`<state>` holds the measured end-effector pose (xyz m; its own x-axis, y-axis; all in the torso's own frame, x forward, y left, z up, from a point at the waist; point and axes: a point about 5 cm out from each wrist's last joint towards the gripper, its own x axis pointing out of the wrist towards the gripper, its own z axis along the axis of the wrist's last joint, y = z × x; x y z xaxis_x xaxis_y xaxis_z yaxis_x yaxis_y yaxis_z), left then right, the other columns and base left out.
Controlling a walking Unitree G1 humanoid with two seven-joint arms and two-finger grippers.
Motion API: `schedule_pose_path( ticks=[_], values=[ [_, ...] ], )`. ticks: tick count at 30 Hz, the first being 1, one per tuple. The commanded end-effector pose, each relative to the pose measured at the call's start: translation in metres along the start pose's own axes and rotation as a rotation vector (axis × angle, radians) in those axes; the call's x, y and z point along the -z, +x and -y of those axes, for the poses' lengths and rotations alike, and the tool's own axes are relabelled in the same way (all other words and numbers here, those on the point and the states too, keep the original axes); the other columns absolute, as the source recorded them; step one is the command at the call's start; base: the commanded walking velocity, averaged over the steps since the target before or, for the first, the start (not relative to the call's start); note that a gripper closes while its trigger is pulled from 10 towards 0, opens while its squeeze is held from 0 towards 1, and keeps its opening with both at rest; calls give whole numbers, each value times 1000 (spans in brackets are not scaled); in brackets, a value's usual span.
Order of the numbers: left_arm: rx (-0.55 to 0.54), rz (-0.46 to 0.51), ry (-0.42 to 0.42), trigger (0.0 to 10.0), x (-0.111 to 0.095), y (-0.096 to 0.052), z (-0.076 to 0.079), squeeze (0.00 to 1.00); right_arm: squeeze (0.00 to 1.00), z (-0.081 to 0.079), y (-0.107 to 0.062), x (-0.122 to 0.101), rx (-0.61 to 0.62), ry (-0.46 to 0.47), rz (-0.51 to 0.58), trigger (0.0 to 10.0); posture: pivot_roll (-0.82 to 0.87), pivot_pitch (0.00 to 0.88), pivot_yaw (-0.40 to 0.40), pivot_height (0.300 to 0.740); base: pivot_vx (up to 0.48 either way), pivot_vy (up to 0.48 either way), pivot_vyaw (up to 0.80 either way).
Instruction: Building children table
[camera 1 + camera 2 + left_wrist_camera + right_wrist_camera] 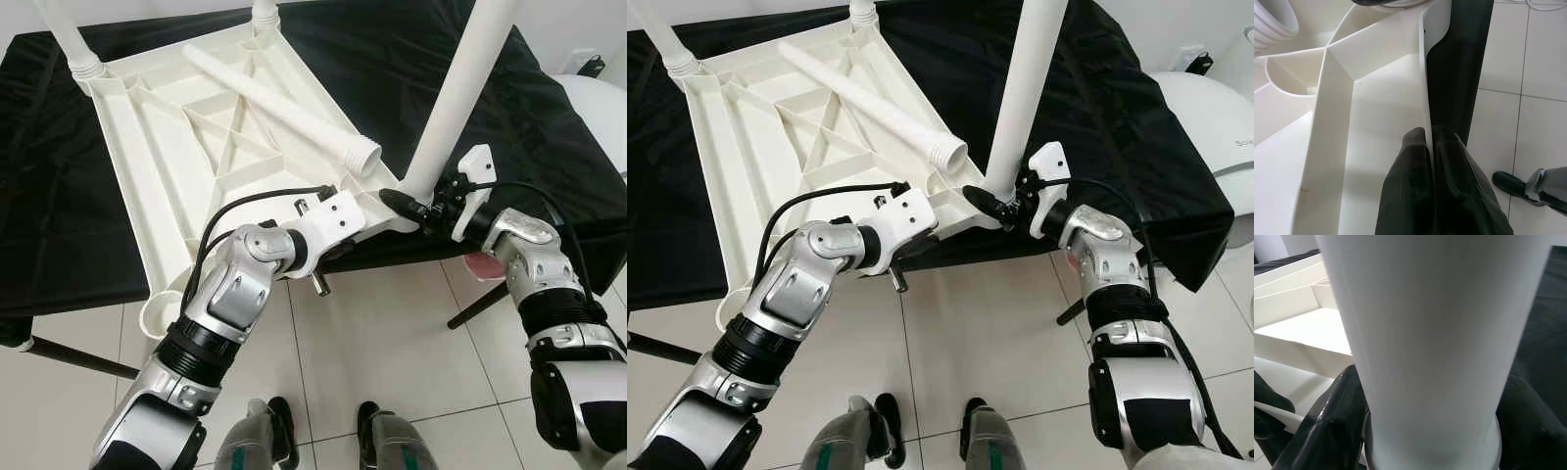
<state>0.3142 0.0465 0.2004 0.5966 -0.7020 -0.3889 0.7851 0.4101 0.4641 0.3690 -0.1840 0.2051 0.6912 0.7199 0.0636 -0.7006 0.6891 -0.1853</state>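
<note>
The white plastic table top [167,147] lies upside down on a black-covered surface. Two white legs [73,44] stand in its far corners. A third, loose leg [279,108] lies across the ribbed underside. At the near right corner a fourth leg [460,88] stands upright, and my right gripper [416,204] is shut around its base, black fingers [1332,421] on either side. My left gripper [1430,142] is shut on the table top's thin near rim [1422,98], close to that corner. The near left corner socket [162,311] holds no leg.
The black cloth [549,127] hangs over the front edge of the supporting table, whose dark metal leg [78,357] slants to the tiled floor [392,333]. A white rounded object [1205,108] stands at the right. My feet [279,421] are close to the front edge.
</note>
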Motion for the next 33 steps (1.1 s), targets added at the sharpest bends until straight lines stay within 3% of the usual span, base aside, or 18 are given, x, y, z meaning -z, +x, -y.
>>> schedule_pose_path(
  ticks=[1,2,5,6,7,8,9,33],
  values=[
    [-64,6,36,10000,-4,-2,-1,0,0,2,-1,0,13,5,11,2392,-114,207,43,740,0,0,0],
    [-63,6,34,10000,-4,-2,-1,0,0,1,-1,0,15,14,15,0,-114,207,43,740,0,0,0],
    [-63,5,33,10000,-4,-2,-1,0,0,1,-1,0,22,18,19,0,-114,211,44,740,0,0,0],
    [-63,5,33,10000,-4,-2,-1,0,0,2,-1,0,33,14,20,4667,-114,211,44,740,0,0,0],
    [-64,4,34,10000,-4,-2,-1,0,0,2,-2,0,44,12,21,7412,-114,211,44,740,0,0,0],
    [-64,4,34,10000,-4,-2,-1,0,0,2,-2,0,44,12,21,7412,-114,211,44,740,0,0,0],
    [-65,5,32,10000,-4,-2,-1,0,0,2,-2,0,52,12,27,10000,-114,211,44,740,0,0,0],
    [-68,4,26,10000,-6,-2,-4,0,0,-18,0,-9,194,-4,124,10000,-122,229,47,740,0,0,0]
  ],
)
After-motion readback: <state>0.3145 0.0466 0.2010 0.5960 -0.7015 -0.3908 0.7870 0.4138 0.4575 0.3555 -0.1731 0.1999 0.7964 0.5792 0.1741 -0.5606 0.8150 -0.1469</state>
